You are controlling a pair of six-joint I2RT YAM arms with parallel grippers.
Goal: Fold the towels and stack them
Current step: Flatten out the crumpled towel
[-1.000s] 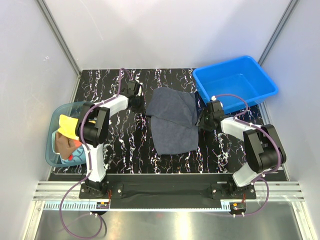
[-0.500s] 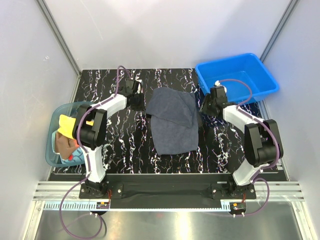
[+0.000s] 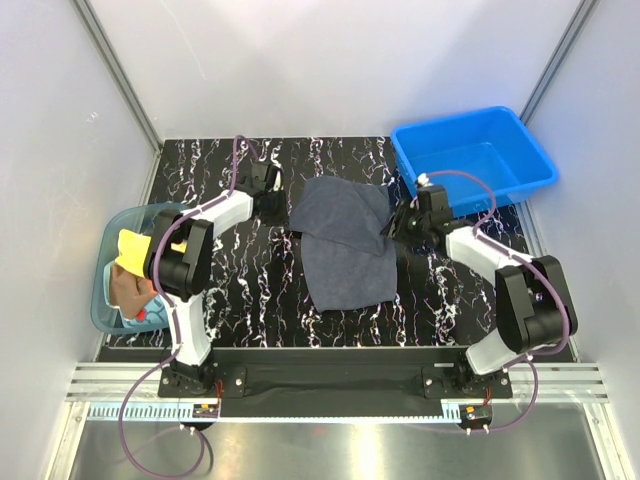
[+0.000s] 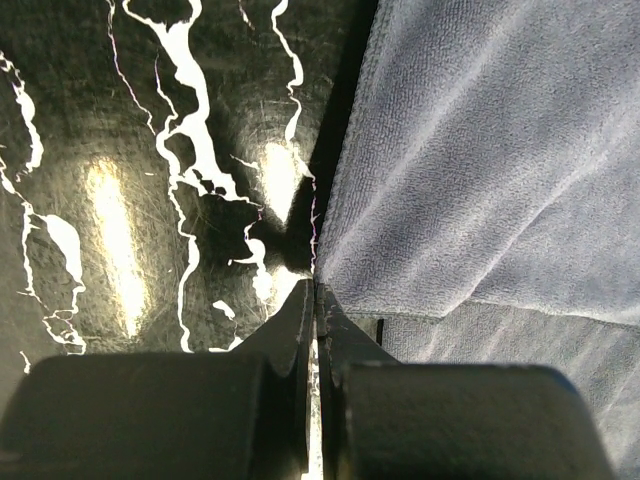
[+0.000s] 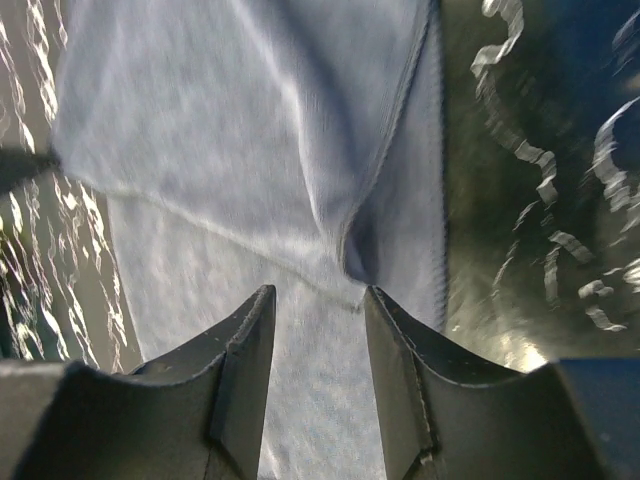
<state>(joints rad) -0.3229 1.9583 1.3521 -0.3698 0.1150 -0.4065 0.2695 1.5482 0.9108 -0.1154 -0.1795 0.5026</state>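
Note:
A dark slate-blue towel (image 3: 345, 240) lies on the black marbled table, its upper part folded over the lower part. It also shows in the left wrist view (image 4: 490, 150) and the right wrist view (image 5: 250, 130). My left gripper (image 3: 283, 208) is shut, its tips (image 4: 315, 292) at the left corner of the folded layer; no cloth shows between the jaws. My right gripper (image 3: 392, 230) is open just above the towel's right side (image 5: 318, 300), near a raised crease. A pale yellow towel (image 3: 133, 250) and a reddish one (image 3: 130, 288) lie in the teal tub.
The translucent teal tub (image 3: 104, 300) stands at the table's left edge. A rigid blue plastic bin (image 3: 470, 160) stands at the back right, close behind my right arm. Grey walls enclose the table on three sides.
My right gripper rose toward the blue bin, then came back down and turned over the towel's right side. My left gripper has barely moved. The folded layer's right corner now lies a little further left.

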